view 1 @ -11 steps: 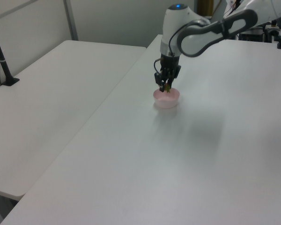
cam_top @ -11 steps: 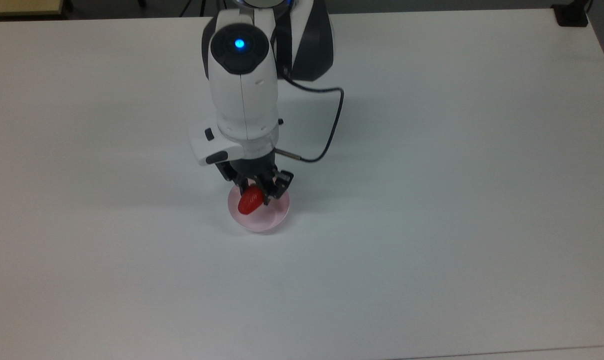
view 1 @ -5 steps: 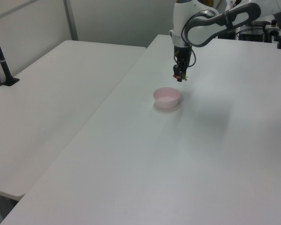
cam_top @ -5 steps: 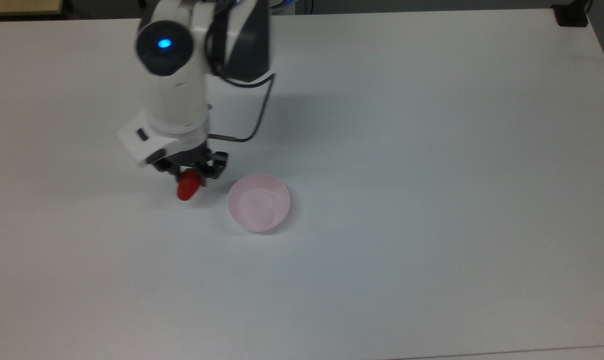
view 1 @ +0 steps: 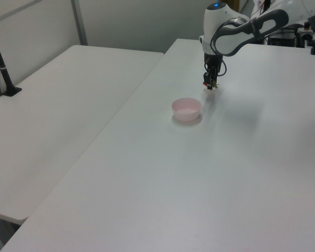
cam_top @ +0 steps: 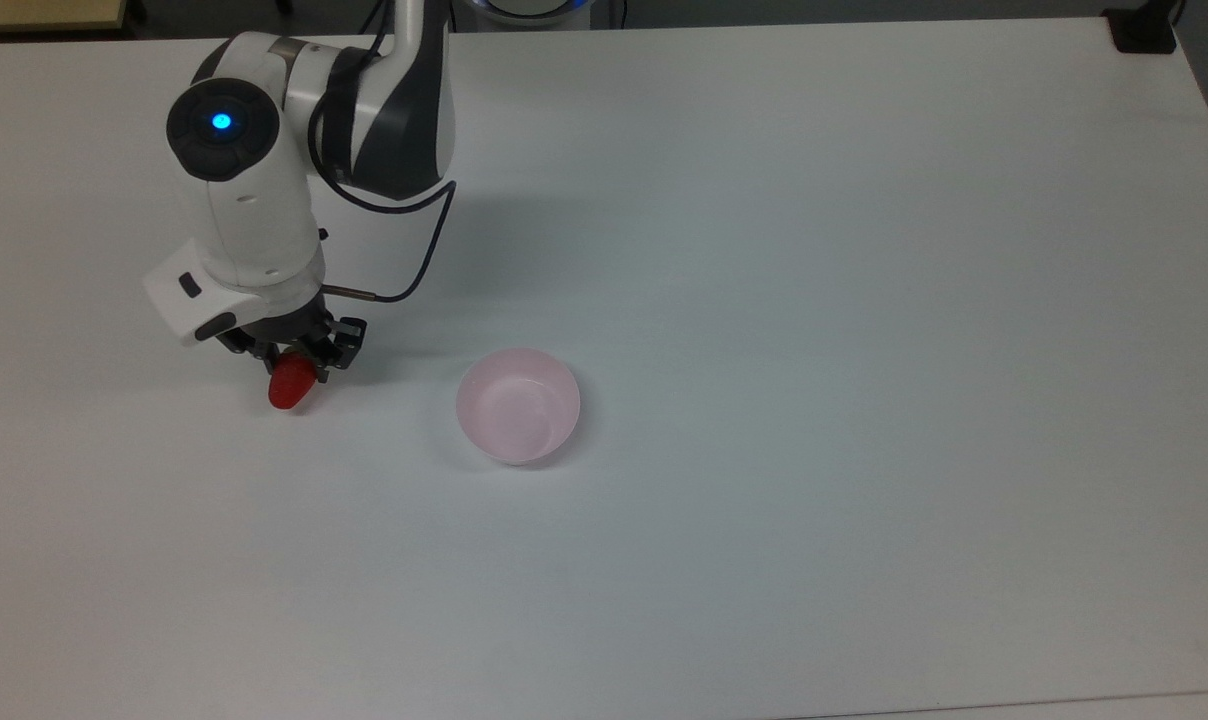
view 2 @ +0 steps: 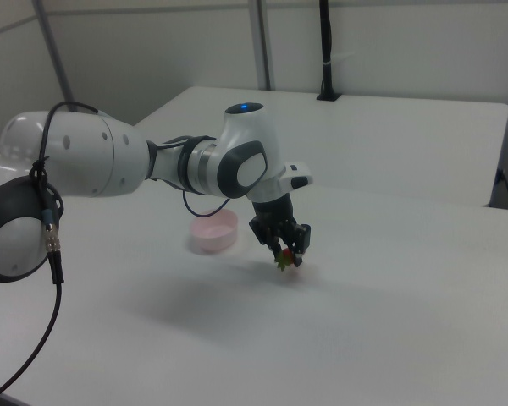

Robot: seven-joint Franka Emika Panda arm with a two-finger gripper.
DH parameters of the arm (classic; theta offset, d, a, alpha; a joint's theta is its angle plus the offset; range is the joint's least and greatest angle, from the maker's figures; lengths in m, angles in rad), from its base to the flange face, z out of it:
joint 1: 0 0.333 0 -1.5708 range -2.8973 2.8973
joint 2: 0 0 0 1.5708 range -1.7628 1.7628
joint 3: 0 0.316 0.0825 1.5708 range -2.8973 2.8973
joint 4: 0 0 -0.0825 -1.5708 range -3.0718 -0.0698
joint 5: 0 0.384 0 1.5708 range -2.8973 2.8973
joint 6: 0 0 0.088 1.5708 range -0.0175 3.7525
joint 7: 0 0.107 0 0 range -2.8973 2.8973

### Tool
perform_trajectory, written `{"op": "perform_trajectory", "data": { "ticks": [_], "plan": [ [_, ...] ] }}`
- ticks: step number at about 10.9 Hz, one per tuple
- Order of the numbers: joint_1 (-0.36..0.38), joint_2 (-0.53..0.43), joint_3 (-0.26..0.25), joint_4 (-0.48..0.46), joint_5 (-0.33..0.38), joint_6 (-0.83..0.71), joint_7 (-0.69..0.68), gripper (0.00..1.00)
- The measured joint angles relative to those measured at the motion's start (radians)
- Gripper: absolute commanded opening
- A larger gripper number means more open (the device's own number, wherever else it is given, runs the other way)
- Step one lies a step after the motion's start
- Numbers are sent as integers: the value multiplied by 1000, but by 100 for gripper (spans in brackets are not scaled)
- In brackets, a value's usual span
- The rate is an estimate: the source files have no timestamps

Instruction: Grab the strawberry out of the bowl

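A glossy red strawberry (cam_top: 290, 388) is pinched between the fingers of my gripper (cam_top: 294, 366), which is starting to open. It hangs low over the white table, well off to the top view's left of the bowl (cam_top: 517, 405). The pale pink bowl stands with nothing inside. In the left view, the gripper (view 1: 209, 83) and strawberry (view 1: 206, 84) are just behind the bowl (view 1: 187, 108). From the right view, the strawberry (view 2: 286, 259) shows its green cap under the gripper (view 2: 284, 247), to the right view's right of the bowl (view 2: 213, 232).
A black cable (cam_top: 419, 250) loops off the arm's wrist. A black clamp base (cam_top: 1144, 30) sits at the table's far right corner in the top view. A second white table (view 1: 58, 105) with a black post (view 1: 4, 73) adjoins on the left view's left.
The gripper rose out of the bowl with the strawberry and carried it to the top view's left, then lowered toward the table. The bowl stayed put.
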Motion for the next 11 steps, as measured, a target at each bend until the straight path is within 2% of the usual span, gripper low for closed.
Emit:
{"op": "perform_trajectory", "data": {
  "ticks": [1, 4, 7, 9, 11],
  "plan": [
    [-2, 0, 0, -1, -2, 0, -1, 100],
    [-1, -12, 2, 5, -4, 0, -1, 100],
    [17, -107, 14, 13, -4, -105, 2, 100],
    [82, -219, 24, 19, -1, -263, 88, 100],
    [191, -332, 26, 18, 0, -411, 240, 100]
  ]
}}
